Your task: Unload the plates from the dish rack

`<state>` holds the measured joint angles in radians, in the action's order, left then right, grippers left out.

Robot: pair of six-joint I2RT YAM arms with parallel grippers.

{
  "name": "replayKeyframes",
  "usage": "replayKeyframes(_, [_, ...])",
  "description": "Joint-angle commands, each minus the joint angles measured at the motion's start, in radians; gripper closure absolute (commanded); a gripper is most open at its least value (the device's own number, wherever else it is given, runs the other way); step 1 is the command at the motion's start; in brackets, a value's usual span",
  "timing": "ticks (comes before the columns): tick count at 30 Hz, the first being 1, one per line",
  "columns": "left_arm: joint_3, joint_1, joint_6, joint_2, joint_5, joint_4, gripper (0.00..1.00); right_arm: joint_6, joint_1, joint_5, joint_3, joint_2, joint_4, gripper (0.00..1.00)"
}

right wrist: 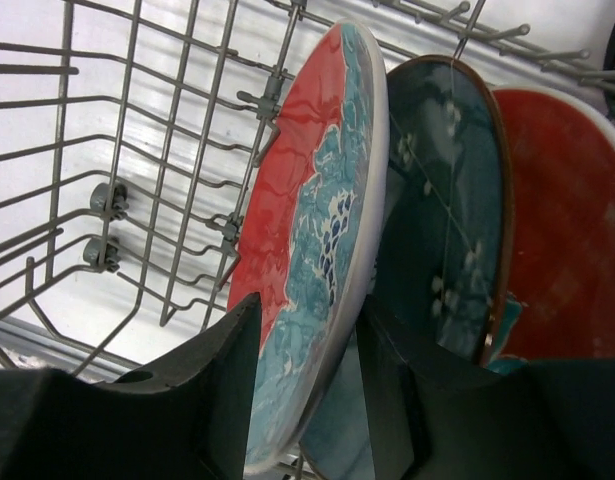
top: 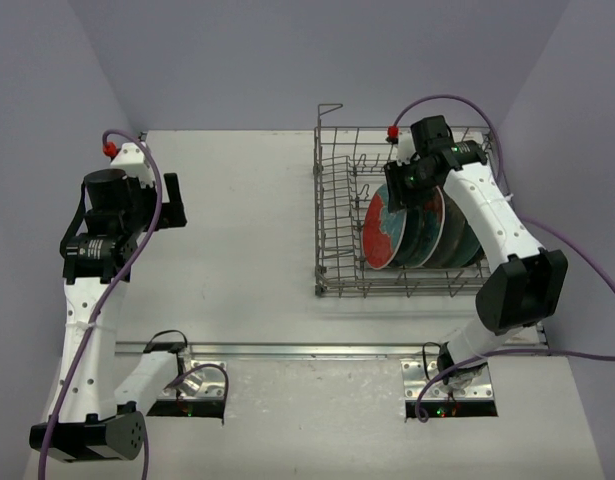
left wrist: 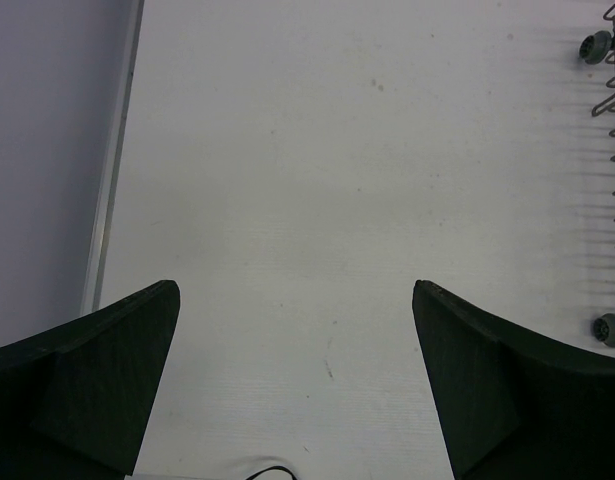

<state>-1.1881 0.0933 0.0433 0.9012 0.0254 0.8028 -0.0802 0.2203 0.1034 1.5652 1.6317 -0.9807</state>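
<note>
Right claw (right wrist: 309, 310) straddles the glossy red-and-teal plate (right wrist: 307, 180) in the wire rack (top: 339, 230); clenched or not, cannot tell.

— How many plates (top: 392, 235) stand in the dish rack (top: 339, 225)?
— I cannot count them. From above, the right arm (top: 487, 205) covers their upper rims.
— And the wrist view?
— The fingers (right wrist: 202, 400) of the right gripper (right wrist: 309, 310) straddle the red-and-teal plate (right wrist: 307, 200); if they touch it, I cannot tell. The picture's edge cuts the red plate (right wrist: 567, 230). In the left wrist view only some wire ends of the rack are inside the frame.
</note>
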Motion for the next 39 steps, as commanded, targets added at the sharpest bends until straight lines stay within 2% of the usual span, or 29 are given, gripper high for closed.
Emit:
replayKeyframes(1, [0.012,0.010,-0.017,-0.010,0.032,-0.064,0.00,-0.078,0.009,-0.036,-0.010,0.031,0.007,0.59])
replayKeyframes(6, [0.030,0.010,-0.019,-0.005,0.041,-0.078,0.00,-0.116,0.038,-0.058,-0.046,0.061,0.012,0.65])
replayKeyframes(9, [0.035,0.010,-0.019,0.005,0.048,-0.084,0.00,-0.118,0.049,-0.080,-0.047,0.077,0.010,0.78])
replayKeyframes(12, [0.035,0.010,-0.022,0.012,0.054,-0.090,0.00,-0.123,0.052,-0.094,-0.043,0.082,0.009,0.83])
replayKeyframes(16, [0.035,0.010,-0.022,0.024,0.057,-0.096,0.00,-0.142,0.060,-0.136,-0.048,0.058,0.011,1.00])
replayKeyframes(22, [0.032,0.010,-0.026,0.040,0.054,-0.100,0.00,-0.160,0.060,-0.110,-0.011,0.011,-0.003,1.00])
replayKeyframes(39, [0.001,0.011,-0.026,0.036,0.068,-0.114,0.00,-0.072,0.060,-0.178,0.304,-0.099,0.022,1.00])
